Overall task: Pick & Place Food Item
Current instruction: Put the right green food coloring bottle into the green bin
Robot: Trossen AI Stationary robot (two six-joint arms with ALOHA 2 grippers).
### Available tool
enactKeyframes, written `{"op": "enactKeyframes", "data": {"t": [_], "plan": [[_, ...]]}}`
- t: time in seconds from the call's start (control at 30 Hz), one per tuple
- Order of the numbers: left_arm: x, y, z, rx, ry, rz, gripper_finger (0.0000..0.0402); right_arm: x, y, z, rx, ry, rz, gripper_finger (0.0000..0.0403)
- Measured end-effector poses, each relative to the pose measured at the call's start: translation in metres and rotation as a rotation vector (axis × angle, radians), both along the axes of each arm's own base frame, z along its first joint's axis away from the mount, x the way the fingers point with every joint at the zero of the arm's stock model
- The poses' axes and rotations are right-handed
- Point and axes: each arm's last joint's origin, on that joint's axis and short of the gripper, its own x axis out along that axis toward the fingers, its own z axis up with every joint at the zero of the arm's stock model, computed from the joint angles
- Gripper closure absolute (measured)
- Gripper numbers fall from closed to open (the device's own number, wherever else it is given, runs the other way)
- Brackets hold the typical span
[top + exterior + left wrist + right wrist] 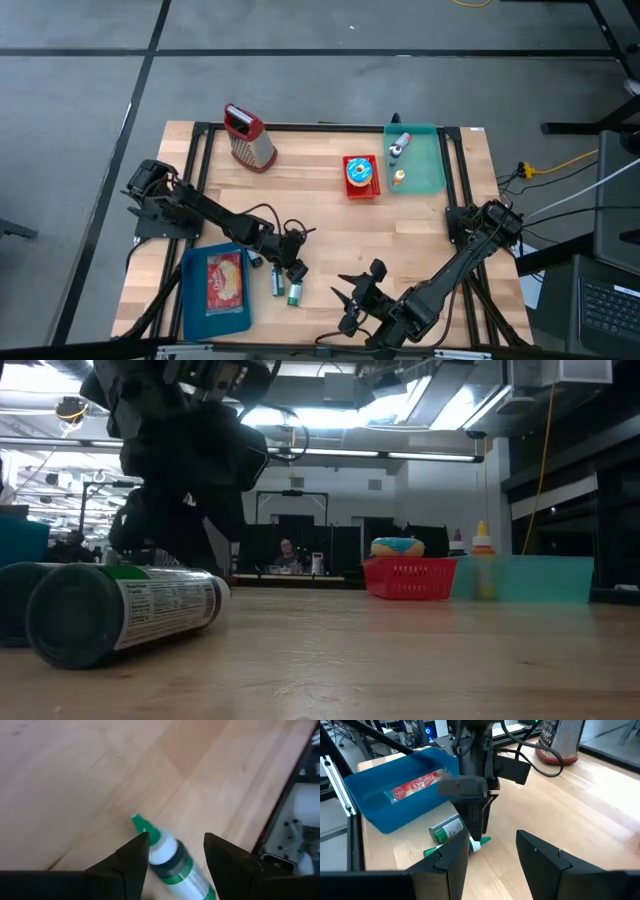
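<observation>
Pale wood counter: left gripper, jaws apart, straddles a green-capped bottle lying just beside the blue tray, right gripper open nearby; the round bottle could roll or squirt out if pinched off-centre.

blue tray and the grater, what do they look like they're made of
The blue tray looks like moulded plastic: one even colour, rounded rim, dull sheen. The grater looks like bare metal, grey and perforated in the right wrist view, with a red handle and base rim that are probably plastic. Both are judged by look only.
</observation>
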Motion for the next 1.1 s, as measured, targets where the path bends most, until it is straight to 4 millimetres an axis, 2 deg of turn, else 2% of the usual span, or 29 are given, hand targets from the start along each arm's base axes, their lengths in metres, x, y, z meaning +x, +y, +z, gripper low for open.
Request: {"op": "enactKeyframes", "data": {"t": [0.17,0.47,0.9,1.1], "plan": [[-0.005,-0.005,-0.001,-0.008,0.060,0.017,0.0211,0.004,-0.002,0.001,-0.042,0.013,0.015,0.0234],[-0.007,-0.014,-0.003,-0.033,0.072,0.064,0.0167,0.022,-0.011,0.006,-0.071,0.026,0.062,0.0234],[-0.005,-0.016,-0.004,-0.051,0.062,0.080,0.0164,0.025,-0.011,0.007,-0.081,0.028,0.080,0.0234],[0.002,-0.019,-0.021,-0.091,0.086,0.074,0.0164,0.025,-0.011,0.008,-0.079,0.025,0.081,0.0234]]}}
